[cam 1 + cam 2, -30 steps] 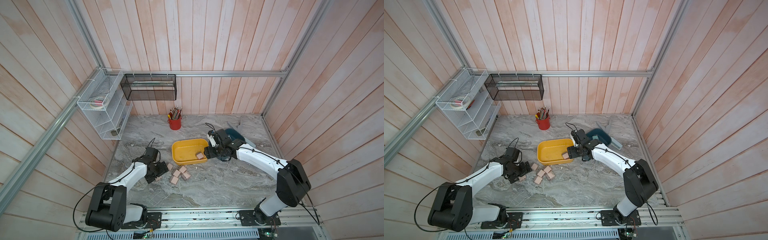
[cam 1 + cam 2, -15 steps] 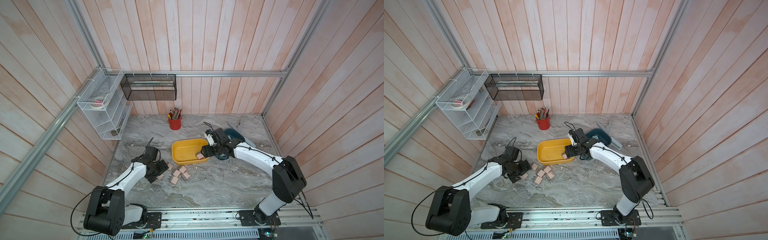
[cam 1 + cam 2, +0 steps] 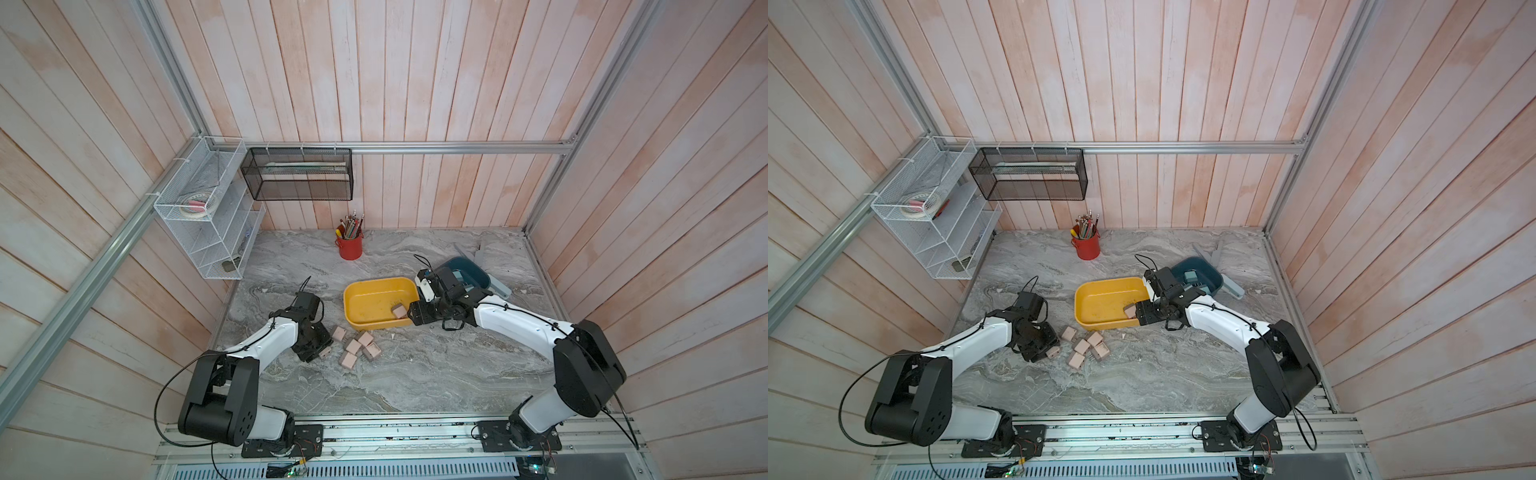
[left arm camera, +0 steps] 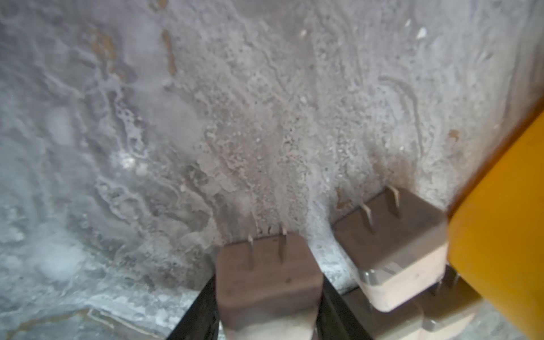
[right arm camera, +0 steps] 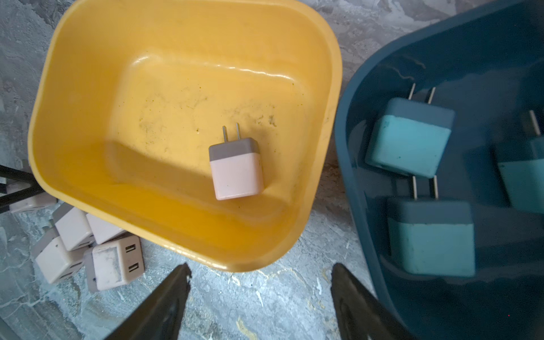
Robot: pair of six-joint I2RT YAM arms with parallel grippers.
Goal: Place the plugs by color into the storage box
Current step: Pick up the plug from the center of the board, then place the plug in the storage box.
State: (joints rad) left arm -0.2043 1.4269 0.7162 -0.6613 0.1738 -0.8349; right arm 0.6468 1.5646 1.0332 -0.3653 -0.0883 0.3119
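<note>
Several pale pink plugs lie in a loose cluster on the marble table, just in front of the yellow storage box. My left gripper is low at the cluster's left edge, closing on one pink plug with its prongs pointing away. Another pink plug lies right beside it. One pink plug rests inside the yellow box. Three teal plugs lie in the dark blue box. My right gripper hangs open and empty over bare table at the yellow box's near right corner.
A red cup of pencils stands at the back of the table. A white wire rack and a black mesh basket hang on the walls at the back left. A grey-blue flat piece lies beside the blue box.
My left gripper stayed at the cluster's edge and started closing on a pink plug. The right gripper drew slightly toward the yellow box's corner, still open.
</note>
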